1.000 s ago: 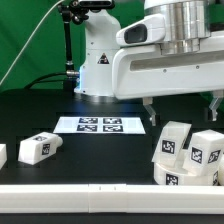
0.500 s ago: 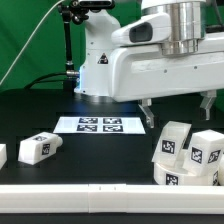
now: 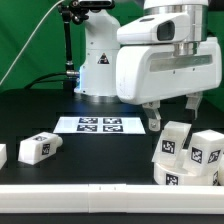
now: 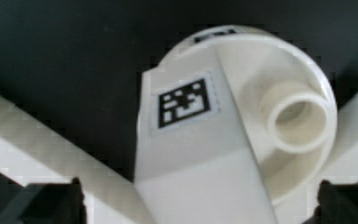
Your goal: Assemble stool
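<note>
At the exterior view's right, the wide-open end effector (image 3: pixel 175 116) overhangs edge-cropped stool parts (image 3: pixel 173 143).

Green backdrop (image 3: pixel 15 25) behind a black tabletop (image 3: pixel 40 112), a long white rail (image 3: pixel 100 206) along its near edge.
</note>
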{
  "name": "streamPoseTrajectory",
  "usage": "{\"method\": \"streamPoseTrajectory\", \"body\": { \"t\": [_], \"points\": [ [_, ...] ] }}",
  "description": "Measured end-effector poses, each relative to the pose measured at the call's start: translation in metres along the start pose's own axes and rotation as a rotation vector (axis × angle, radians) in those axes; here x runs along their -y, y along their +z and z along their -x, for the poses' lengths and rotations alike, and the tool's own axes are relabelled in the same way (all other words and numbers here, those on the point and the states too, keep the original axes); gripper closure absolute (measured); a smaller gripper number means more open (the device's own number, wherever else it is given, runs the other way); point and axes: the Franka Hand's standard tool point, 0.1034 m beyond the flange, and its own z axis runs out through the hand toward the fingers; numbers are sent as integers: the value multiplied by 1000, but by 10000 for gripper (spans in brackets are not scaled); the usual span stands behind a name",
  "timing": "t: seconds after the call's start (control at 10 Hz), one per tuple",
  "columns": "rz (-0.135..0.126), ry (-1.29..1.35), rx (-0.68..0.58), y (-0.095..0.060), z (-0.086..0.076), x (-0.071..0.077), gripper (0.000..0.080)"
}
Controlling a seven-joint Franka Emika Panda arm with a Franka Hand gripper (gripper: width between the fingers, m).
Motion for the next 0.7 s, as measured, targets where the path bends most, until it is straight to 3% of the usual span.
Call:
{"method": "streamPoseTrajectory", "body": {
  "t": [0.3, 0.7],
  "points": [
    [9, -135, 17, 4, 6, -5, 150],
    [2, -114, 31, 14, 10, -3, 174]
  ]
}}
